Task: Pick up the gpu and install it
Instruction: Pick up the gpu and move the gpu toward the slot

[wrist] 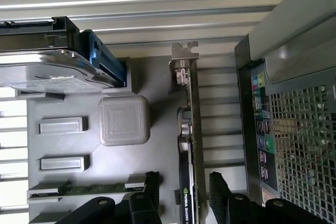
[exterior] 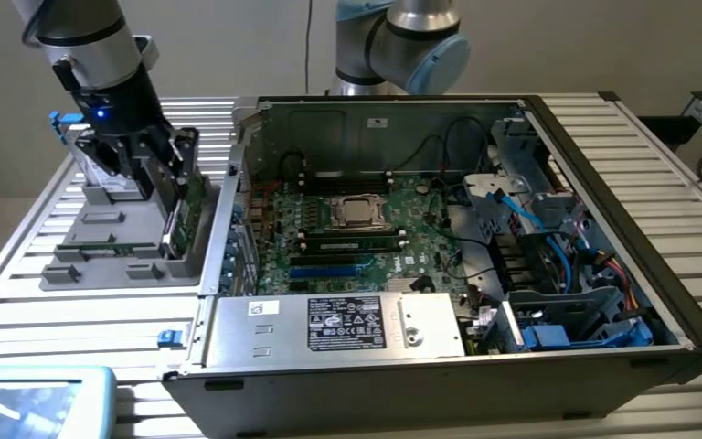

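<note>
1. Surface: slatted metal table [exterior: 34,311], bearing a grey parts tray [exterior: 107,265] and an open computer case [exterior: 326,119].
2. gripper [wrist: 185,181]: poised over the tray; black fingers [wrist: 220,192] spread apart, not clamped on anything.
3. gpu [wrist: 193,129]: standing on edge in the tray, between the two fingers; a gap shows beside one finger; the silvery bracket end lies beyond the fingertips.
4. hard drive [wrist: 47,72]: outside one finger, well apart.
5. Case rear panel: outside the other finger, near.
</note>
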`<state>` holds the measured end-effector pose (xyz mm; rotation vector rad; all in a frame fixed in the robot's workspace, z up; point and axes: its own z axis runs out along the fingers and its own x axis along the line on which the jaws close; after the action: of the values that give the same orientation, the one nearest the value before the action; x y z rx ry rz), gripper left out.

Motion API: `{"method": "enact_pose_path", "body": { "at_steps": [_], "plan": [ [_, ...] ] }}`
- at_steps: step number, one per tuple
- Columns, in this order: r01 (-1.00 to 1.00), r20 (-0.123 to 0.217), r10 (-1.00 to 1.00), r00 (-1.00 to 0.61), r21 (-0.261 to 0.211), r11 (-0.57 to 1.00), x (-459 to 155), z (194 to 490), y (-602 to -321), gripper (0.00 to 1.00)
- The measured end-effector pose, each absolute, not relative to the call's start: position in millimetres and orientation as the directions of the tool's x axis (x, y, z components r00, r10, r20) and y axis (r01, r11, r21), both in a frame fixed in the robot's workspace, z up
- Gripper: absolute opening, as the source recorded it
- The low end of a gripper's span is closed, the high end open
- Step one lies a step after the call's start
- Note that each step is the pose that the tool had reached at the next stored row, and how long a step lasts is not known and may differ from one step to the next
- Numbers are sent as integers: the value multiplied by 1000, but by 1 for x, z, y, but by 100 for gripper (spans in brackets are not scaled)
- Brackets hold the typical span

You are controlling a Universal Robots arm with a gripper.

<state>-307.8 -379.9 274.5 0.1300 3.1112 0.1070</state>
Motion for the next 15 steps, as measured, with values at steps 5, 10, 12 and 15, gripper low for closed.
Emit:
{"method": "enact_pose_path", "body": {
  "at_steps": [5,10,12,15],
  "plan": [
    [82,-33,85,-996,84,993,-308,269,-381,52],
    [83,-34,86,-996,93,992,-309,262,-381,52],
    [84,-34,88,-996,99,992,-309,260,-381,52],
    [89,-37,93,-995,115,989,-309,258,-381,52]
  ]
}}
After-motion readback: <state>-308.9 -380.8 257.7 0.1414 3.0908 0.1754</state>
